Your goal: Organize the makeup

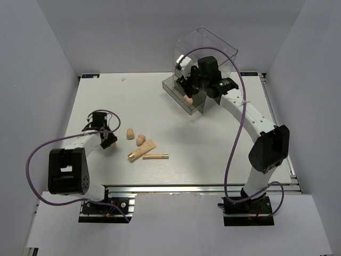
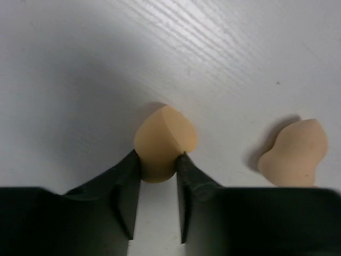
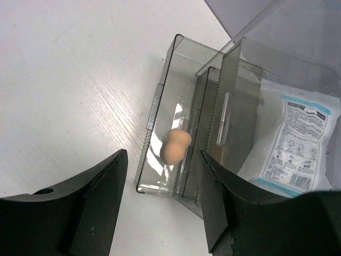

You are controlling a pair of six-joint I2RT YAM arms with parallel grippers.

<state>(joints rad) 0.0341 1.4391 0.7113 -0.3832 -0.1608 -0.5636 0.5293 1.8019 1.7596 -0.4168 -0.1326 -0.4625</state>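
Left gripper [image 2: 159, 156] pinches a peach sponge [image 2: 164, 140] on the white table [image 2: 80, 64].
We see the right gripper [image 3: 162, 154] partly open above the clear drawer [image 3: 160, 106], with another sponge [image 3: 176, 146] inside it.

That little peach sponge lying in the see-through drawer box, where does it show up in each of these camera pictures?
Top external: the drawer sponge is upper centre-right, in the box's front compartment.
Left wrist: not in it; the left gripper pinches a different sponge.
Right wrist: the drawer sponge is at picture centre, in that same compartment.
Shared landmark: the clear drawer box, seen from the top and right wrist views only.
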